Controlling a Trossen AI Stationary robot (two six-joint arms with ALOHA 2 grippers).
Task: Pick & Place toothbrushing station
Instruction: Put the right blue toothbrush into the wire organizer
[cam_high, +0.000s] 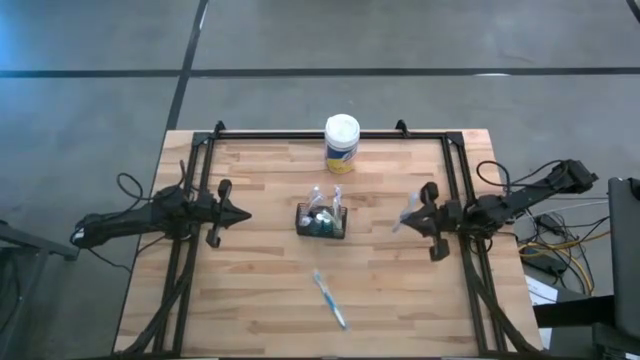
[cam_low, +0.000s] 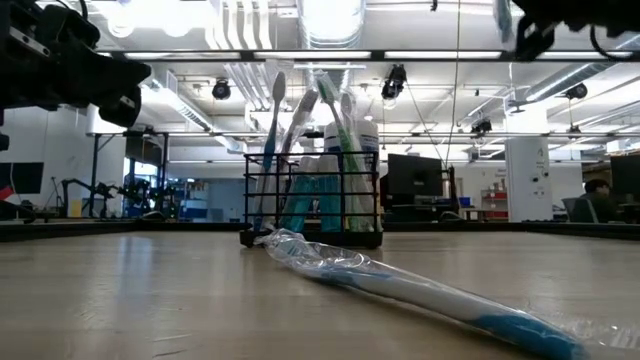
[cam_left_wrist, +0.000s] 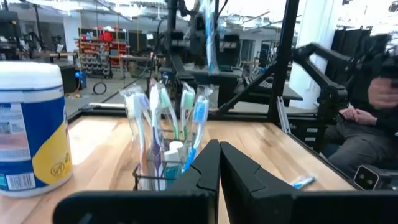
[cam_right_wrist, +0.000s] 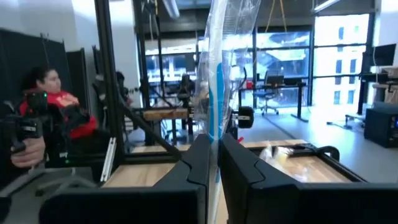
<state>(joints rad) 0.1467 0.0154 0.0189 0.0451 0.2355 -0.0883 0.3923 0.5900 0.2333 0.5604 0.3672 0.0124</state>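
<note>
1. Four views. From above, the caddy (cam_high: 321, 221) stands near the middle of the wooden table (cam_high: 260, 310), between the two arms. The left gripper (cam_high: 240, 215) hovers by the left edge, its fingers pressed together on nothing. The right gripper (cam_high: 407, 217) hovers toward the right edge, clamped on a wrapped toothbrush (cam_high: 414, 208). Both point inward at the caddy, the right tip perhaps slightly nearer. A loose toothbrush (cam_high: 329, 298) lies toward the front edge, its long axis slanting from the caddy toward the front. The canister (cam_high: 341, 143) stands at the back edge.

2. At table height, the caddy (cam_low: 313, 205) holds brushes upright, and the loose toothbrush (cam_low: 400, 287), in clear wrap, lies in front of it. The room behind is a lit workshop.

3. From the left wrist, the closed fingers (cam_left_wrist: 202, 171) aim straight at the caddy (cam_left_wrist: 163, 163); the canister (cam_left_wrist: 32, 124) stands beside it. A seated person shows beyond the table.

4. From the right wrist, the fingers (cam_right_wrist: 239, 165) pinch the wrapped toothbrush (cam_right_wrist: 214, 106) upright, long axis vertical. My reading: the coming move carries it inward, then lowers it into the caddy. A person in red sits beyond.
</note>
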